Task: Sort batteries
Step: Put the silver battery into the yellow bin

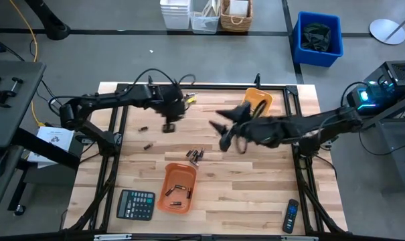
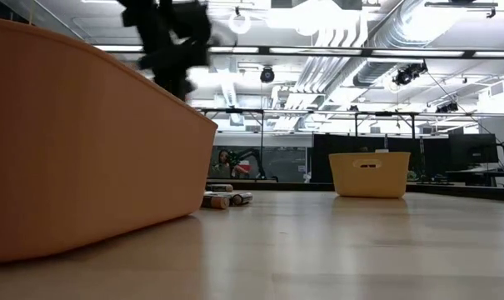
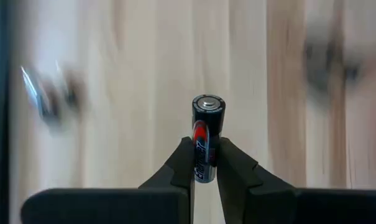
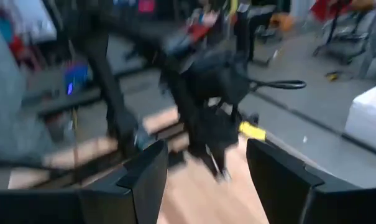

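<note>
The left gripper (image 3: pixel 203 163) was pinching one battery (image 3: pixel 207 134), a dark cell with a red band, its silvery end cap pointing away from the fingers (image 3: pixel 178 165). In the high view this gripper (image 1: pixel 169 126) hung over the far left part of the wooden table (image 1: pixel 256 194), with the held cell too small to make out there.

The right gripper (image 1: pixel 223 130) hovered above the table's middle, blurred, its fingers (image 4: pixel 147 171) spread wide with nothing between them. Through that gap the right wrist view showed the left arm, smeared.

Loose batteries lay in several spots: a small cluster (image 1: pixel 195 156) near the table's centre, one cell (image 1: pixel 142 127) just beside the left gripper, and another (image 1: pixel 148 145) a little nearer the front. The cluster (image 2: pixel 227 199) also showed in the low view, past the tray wall.

An orange tray (image 1: pixel 175 188) sat near the front with a few cells (image 1: pixel 175 191) inside it; in the low view its wall (image 2: pixel 77 142) blocked most of the left side of the table. A second orange tray (image 1: pixel 258 100) stood at the far edge, partly hidden by the right arm.

A black calculator (image 1: pixel 135 204) lay left of the near tray, and a black remote control (image 1: pixel 292 216) at the front right corner.
</note>
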`<move>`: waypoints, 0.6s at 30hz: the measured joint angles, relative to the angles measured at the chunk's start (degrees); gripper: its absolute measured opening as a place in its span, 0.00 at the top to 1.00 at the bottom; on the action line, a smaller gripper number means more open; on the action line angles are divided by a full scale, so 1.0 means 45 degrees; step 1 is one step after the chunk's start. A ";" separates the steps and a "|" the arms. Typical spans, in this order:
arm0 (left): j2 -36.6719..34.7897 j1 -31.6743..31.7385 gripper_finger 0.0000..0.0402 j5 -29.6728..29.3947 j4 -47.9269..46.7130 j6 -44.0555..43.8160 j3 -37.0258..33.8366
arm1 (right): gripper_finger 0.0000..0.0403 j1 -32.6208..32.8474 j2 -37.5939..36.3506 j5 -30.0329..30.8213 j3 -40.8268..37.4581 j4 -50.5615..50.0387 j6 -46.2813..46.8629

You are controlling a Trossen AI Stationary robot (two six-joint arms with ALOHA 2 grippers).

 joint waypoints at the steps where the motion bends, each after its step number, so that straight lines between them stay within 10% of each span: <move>1: 0.0067 -0.0132 0.93 0.0217 0.0930 -0.0286 0.0127 | 0.47 0.0000 -0.0207 0.0362 0.0000 0.0151 -0.0027; 8: 0.1247 -0.1234 0.93 0.1033 0.5643 -0.2334 0.0375 | 0.50 -0.0419 -0.1005 0.4045 0.0000 -0.4031 0.5432; 18: 0.1192 -0.0896 0.93 0.2771 0.6661 -0.2749 0.0376 | 0.97 -0.3979 -0.0832 0.0250 -0.1426 -1.3889 1.3294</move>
